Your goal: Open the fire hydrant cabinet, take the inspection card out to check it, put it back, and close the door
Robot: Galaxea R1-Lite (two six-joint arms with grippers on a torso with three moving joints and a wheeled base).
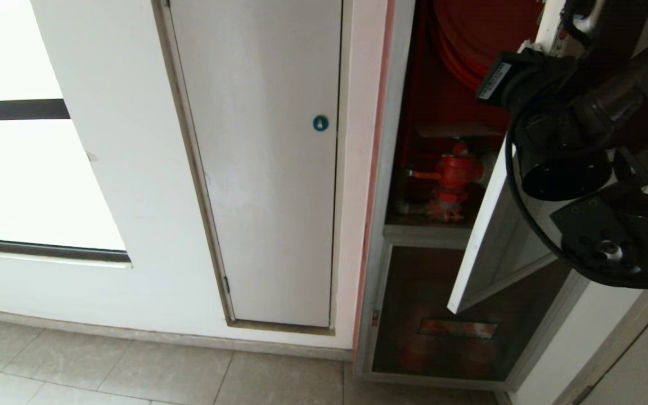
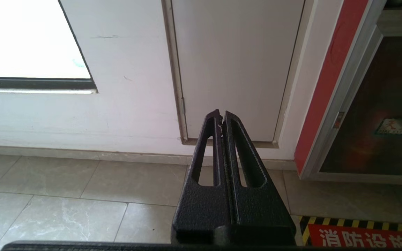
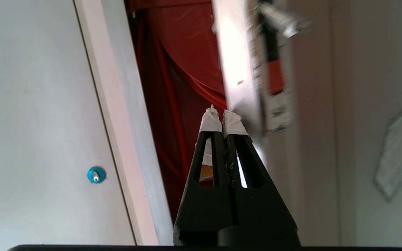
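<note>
Right tool (image 3: pixel 223 118) pinched, beside door (image 3: pixel 234 62) edge

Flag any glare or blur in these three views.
Head view: window blown out white, cabinet interior dim. Left wrist view: window overexposed too, left gripper sharp. Right wrist view: door edge glares white, its latch smeared by blur; right gripper crisp.
</note>
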